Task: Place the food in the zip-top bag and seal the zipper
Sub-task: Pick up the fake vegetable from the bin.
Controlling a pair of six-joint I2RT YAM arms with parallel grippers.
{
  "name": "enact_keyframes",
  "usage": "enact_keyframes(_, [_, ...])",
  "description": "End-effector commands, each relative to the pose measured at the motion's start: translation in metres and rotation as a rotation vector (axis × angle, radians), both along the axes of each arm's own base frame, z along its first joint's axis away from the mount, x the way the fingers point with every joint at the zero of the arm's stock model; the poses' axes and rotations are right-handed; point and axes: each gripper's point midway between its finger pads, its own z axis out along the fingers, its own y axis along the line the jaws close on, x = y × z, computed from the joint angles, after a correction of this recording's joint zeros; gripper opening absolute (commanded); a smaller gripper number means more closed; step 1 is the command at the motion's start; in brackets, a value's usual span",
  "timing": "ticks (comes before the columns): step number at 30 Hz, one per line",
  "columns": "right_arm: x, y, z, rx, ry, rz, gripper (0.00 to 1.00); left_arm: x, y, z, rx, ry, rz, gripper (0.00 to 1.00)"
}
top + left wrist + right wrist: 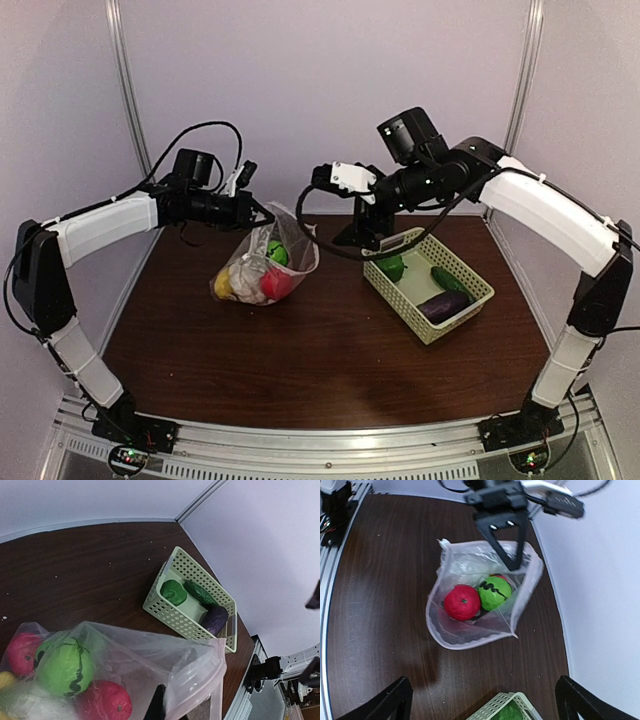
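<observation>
The zip-top bag (262, 268) rests on the brown table with its mouth held up and open. My left gripper (258, 211) is shut on the bag's upper rim; one dark finger (157, 706) shows through the plastic. The zipper (470, 643) runs round the open mouth. Inside lie a red ball (461, 602), a green round piece (494, 593), a yellow piece (223, 283) and white cauliflower (243, 277). My right gripper (485, 706) hangs open and empty above the table between bag and basket. More food sits in the basket: a green piece (391, 266), a cucumber (449, 278) and an eggplant (444, 305).
The pale green lattice basket (431, 333) stands at the right of the table, close to the right wall. White walls close in the back and both sides. The arms' metal base rail (330, 455) runs along the near edge.
</observation>
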Motion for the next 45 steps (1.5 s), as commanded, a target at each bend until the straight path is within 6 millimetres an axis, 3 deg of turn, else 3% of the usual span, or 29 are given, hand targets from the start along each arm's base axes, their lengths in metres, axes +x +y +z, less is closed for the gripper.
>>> enact_keyframes(1, [0.058,-0.05,0.002,0.179,0.113,-0.212,0.99,-0.004,-0.002,0.022,-0.034,-0.042,-0.014,0.0])
enact_keyframes(4, [0.094,-0.083,-0.035,0.166,0.209,-0.348,0.97,-0.006,-0.003,0.023,-0.039,-0.04,-0.022,0.0])
enact_keyframes(9, [0.138,-0.132,-0.107,0.072,0.383,-0.521,0.72,-0.006,-0.003,0.022,-0.037,-0.038,-0.022,0.0])
enact_keyframes(11, [0.15,-0.146,-0.133,0.033,0.429,-0.571,0.71,-0.006,-0.004,0.021,-0.037,-0.037,-0.024,0.0])
enact_keyframes(14, [0.16,-0.157,-0.153,0.018,0.464,-0.598,0.74,-0.007,-0.005,0.021,-0.039,-0.036,-0.029,0.0])
enact_keyframes(22, [0.166,-0.155,-0.193,-0.071,0.502,-0.513,0.78,-0.009,-0.007,0.021,-0.039,-0.038,-0.04,0.0])
enact_keyframes(28, [0.165,-0.153,-0.222,-0.118,0.576,-0.462,0.99,-0.012,-0.009,0.023,-0.042,-0.043,-0.053,0.0])
enact_keyframes(33, [0.166,-0.157,-0.236,-0.15,0.572,-0.44,0.98,-0.012,-0.01,0.023,-0.043,-0.042,-0.056,0.0])
enact_keyframes(43, [0.143,-0.157,-0.266,-0.203,0.659,-0.331,0.93,-0.012,-0.01,0.021,-0.041,-0.038,-0.056,0.0])
enact_keyframes(45, [0.144,-0.157,-0.269,-0.211,0.66,-0.336,0.87,-0.012,-0.01,0.02,-0.04,-0.038,-0.055,0.0])
